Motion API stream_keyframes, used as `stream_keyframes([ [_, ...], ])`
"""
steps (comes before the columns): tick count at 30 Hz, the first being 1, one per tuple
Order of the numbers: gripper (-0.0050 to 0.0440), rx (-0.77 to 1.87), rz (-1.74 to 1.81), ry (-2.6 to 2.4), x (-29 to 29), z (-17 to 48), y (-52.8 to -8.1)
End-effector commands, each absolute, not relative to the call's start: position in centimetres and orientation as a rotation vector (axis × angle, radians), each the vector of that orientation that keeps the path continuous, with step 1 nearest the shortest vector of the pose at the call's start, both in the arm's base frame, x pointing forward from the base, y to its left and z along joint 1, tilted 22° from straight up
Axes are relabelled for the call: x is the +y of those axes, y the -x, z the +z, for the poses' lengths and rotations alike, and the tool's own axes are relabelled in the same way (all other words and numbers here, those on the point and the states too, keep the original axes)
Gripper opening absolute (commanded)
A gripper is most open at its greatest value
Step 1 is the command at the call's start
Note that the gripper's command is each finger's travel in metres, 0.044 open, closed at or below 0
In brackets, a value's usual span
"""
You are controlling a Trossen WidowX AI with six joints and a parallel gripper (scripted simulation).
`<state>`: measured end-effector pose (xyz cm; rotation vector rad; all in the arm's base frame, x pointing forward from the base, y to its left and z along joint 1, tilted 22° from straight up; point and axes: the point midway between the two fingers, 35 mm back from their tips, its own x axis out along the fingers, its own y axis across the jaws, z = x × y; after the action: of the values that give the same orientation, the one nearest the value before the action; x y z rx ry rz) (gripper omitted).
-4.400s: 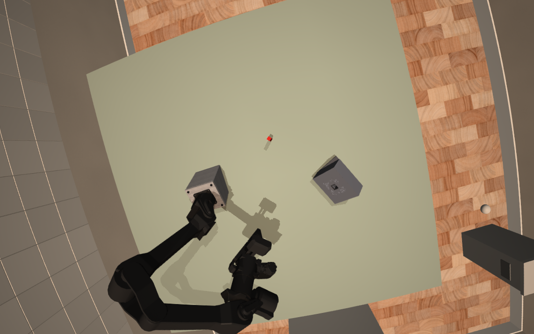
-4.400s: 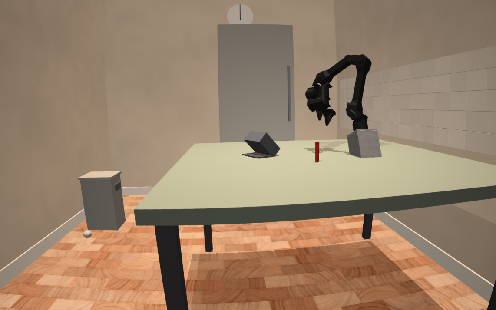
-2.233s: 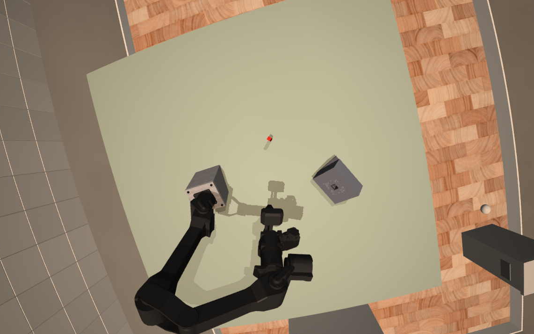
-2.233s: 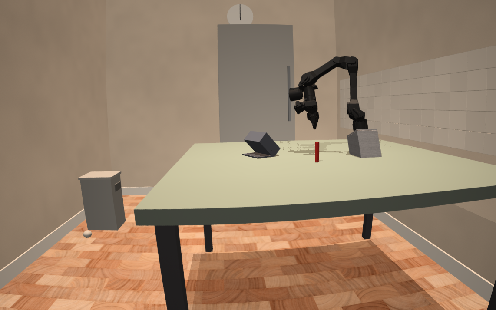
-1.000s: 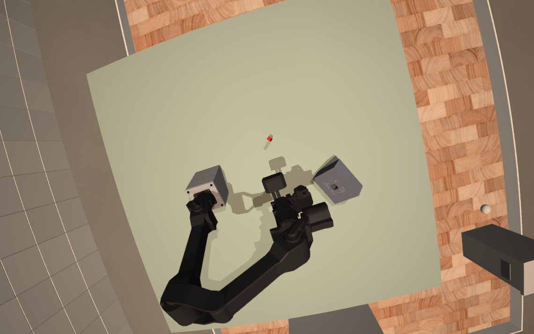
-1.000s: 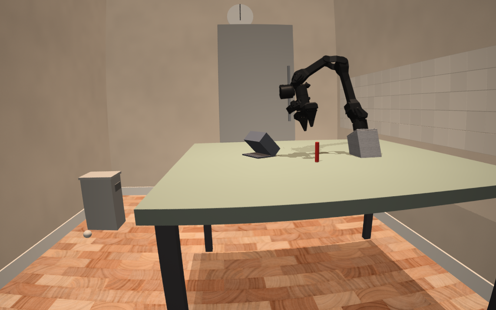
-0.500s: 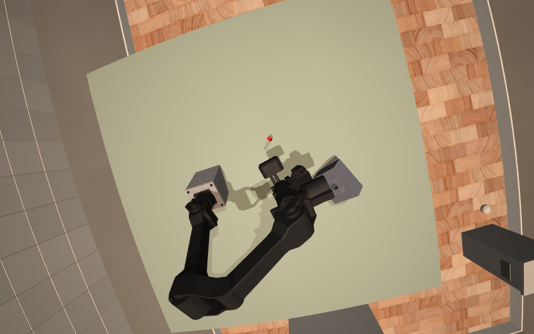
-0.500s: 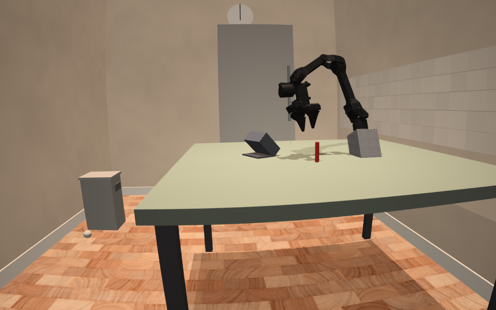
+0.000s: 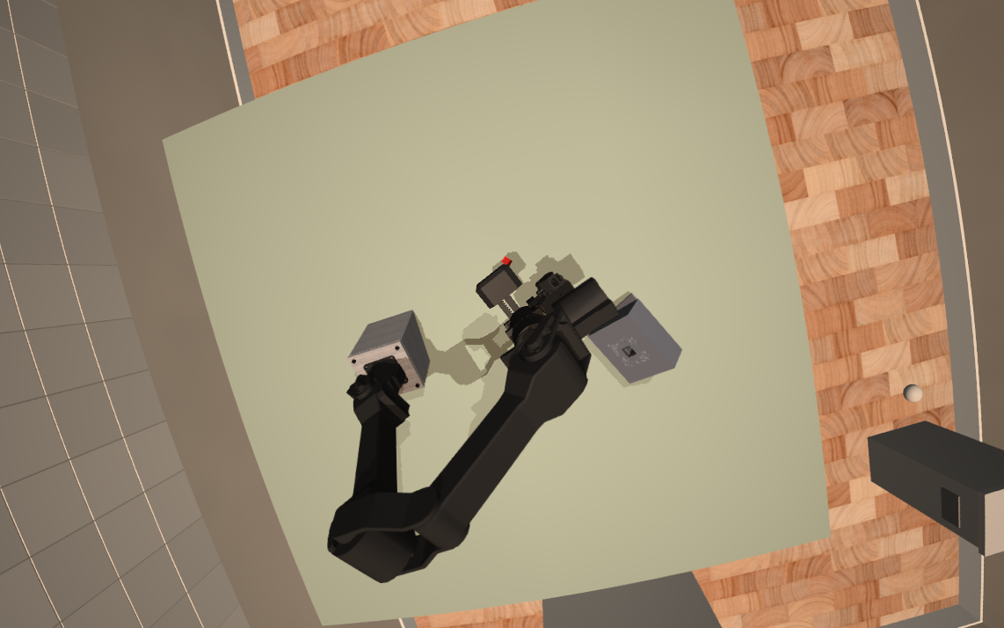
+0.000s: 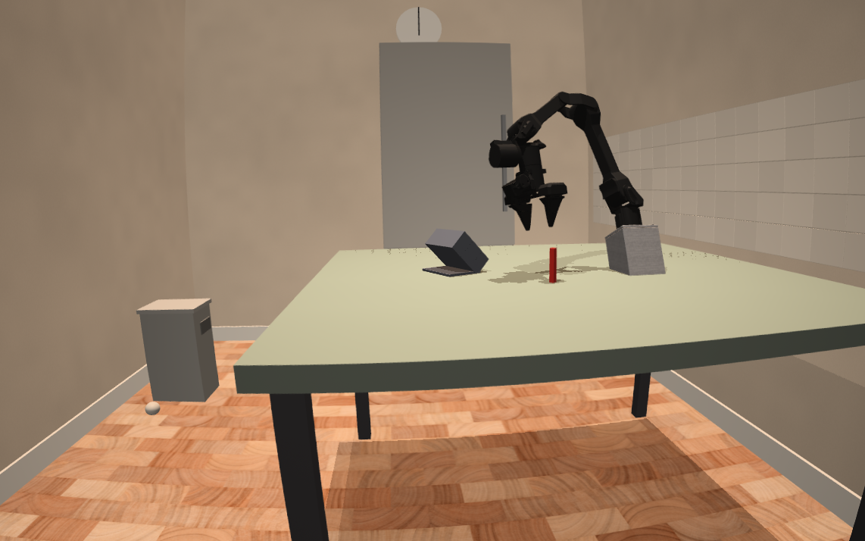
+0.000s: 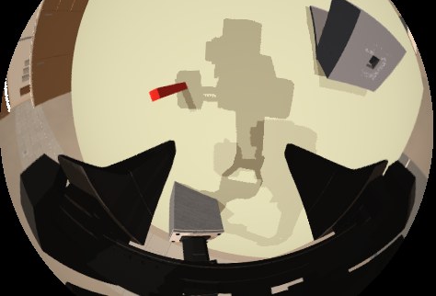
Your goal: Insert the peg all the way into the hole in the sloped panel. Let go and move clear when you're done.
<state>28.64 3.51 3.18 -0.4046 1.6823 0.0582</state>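
Observation:
A red peg (image 10: 552, 264) stands upright on the green table; its top shows in the overhead view (image 9: 505, 261) and it also shows in the wrist view (image 11: 168, 92), left of centre. The grey sloped panel (image 10: 457, 250) with a small square hole (image 9: 629, 352) sits to the peg's side; in the wrist view the panel (image 11: 358, 48) is at the upper right. My gripper (image 10: 538, 216) hangs high above the table, fingers pointing down and open, empty. It is above and slightly to one side of the peg, apart from it.
The arm's grey base block (image 10: 635, 249) stands on the table near the peg. A grey bin (image 10: 177, 349) and a small white ball (image 10: 151, 408) are on the wooden floor beside the table.

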Motion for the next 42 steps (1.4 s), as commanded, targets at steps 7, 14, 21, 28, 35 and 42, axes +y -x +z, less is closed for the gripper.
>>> stream_keyframes([
  [7, 0.044, 1.659, 0.106, 0.518, 6.5, 2.2, -29.5],
  [14, 0.044, 1.645, 0.147, 0.615, 8.9, 1.2, -29.4],
  [21, 0.044, 1.632, 0.177, 0.685, 10.6, 0.4, -29.3],
  [28, 0.044, 1.612, 0.212, 0.769, 12.7, -0.5, -28.9],
  [35, 0.044, 1.61, 0.214, 0.775, 12.7, -1.1, -28.9],
  [42, 0.044, 1.61, 0.214, 0.775, 12.4, -1.9, -28.9],
])
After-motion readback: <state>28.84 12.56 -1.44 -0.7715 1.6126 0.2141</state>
